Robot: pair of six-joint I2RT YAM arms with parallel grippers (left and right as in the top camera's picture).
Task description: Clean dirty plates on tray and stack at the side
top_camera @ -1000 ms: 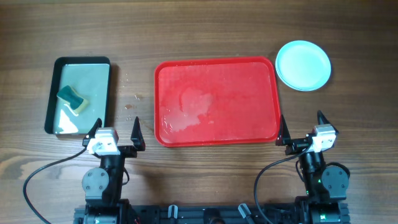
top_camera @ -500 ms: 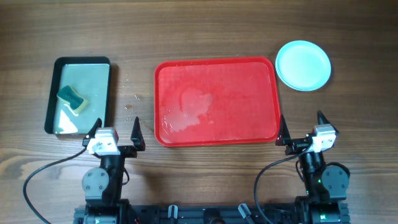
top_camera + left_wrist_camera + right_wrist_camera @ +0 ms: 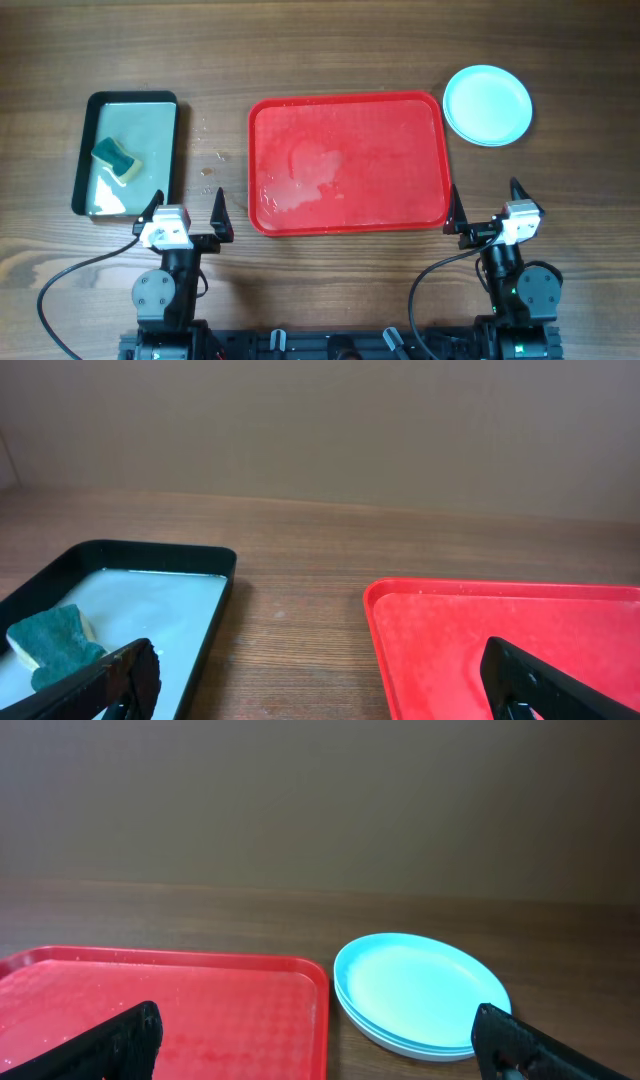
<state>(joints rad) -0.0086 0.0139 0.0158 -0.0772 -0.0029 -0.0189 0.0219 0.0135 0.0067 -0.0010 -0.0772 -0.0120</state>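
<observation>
Currently tray (image 3: 400, 130) wet; plates (image 3: 487, 105) stacked beside; sponge (image 3: 116, 157) in watery pan (image 3: 132, 96).

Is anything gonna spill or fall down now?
Maybe. The red tray has water pooled on it, so tipping or nudging it could spill that over the rim. The stacked plates sit right beside the tray's corner, so the open right gripper might knock them if it reaches past. The pan holds water too, close to the open left gripper; a bump could slosh it.
</observation>
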